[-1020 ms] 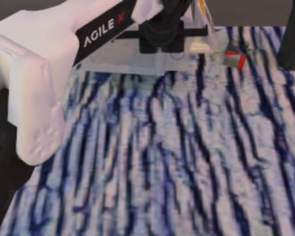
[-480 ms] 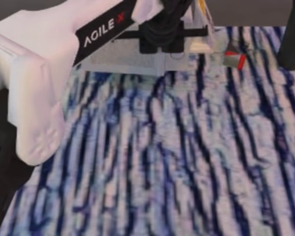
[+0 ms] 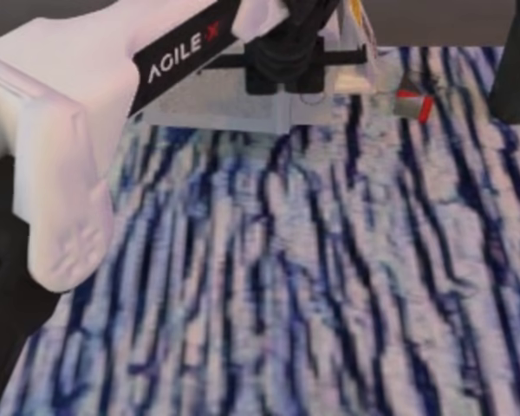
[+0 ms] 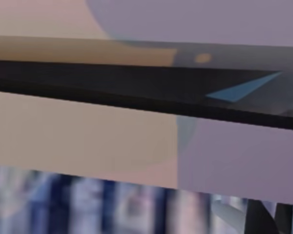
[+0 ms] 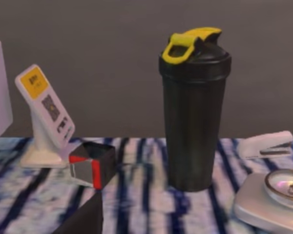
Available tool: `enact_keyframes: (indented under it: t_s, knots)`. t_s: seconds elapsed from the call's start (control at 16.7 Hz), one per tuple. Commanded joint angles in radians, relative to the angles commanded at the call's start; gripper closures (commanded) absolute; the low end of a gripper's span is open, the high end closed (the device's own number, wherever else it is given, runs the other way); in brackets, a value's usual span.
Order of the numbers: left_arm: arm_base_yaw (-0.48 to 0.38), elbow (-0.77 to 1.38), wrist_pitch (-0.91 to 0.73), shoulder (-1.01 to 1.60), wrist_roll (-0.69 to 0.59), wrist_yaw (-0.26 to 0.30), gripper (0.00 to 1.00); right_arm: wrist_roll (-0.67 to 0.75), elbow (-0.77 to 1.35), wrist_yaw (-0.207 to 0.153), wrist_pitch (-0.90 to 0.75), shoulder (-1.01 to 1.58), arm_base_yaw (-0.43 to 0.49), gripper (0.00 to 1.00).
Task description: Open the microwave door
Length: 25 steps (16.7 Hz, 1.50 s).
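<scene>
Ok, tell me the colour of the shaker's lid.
Black lid with a yellow flip cap and loop, clearest in the right wrist view.

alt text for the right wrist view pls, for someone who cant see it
A tall black shaker bottle with a yellow flip lid stands upright on a blue-and-white streaked tablecloth. Beside it are a small white sign stand with a yellow label and a black-and-red box; on the bottle's other side lie a white stapler and a grey scale.

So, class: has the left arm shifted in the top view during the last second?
No. The left arm sits at the same spot away from the small red and black box.
</scene>
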Motion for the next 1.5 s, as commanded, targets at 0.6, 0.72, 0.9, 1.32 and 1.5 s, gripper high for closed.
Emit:
enact_keyframes:
  t_s: [0.6,0.72,0.9,1.32,1.5]
  knots:
    - [0.01,-0.221,0.119,-0.131,0.094,0.034,1.0,0.0,0.0,0.0,0.0,0.0,0.0,0.0]
    - [0.01,-0.221,0.119,-0.131,0.094,0.034,1.0,0.0,0.0,0.0,0.0,0.0,0.0,0.0]
    - [0.01,-0.221,0.119,-0.131,0.094,0.034,1.0,0.0,0.0,0.0,0.0,0.0,0.0,0.0]
    - [0.01,-0.221,0.119,-0.131,0.094,0.034,1.0,0.0,0.0,0.0,0.0,0.0,0.0,0.0]
    - [0.01,-0.221,0.119,-0.131,0.094,0.034,1.0,0.0,0.0,0.0,0.0,0.0,0.0,0.0]
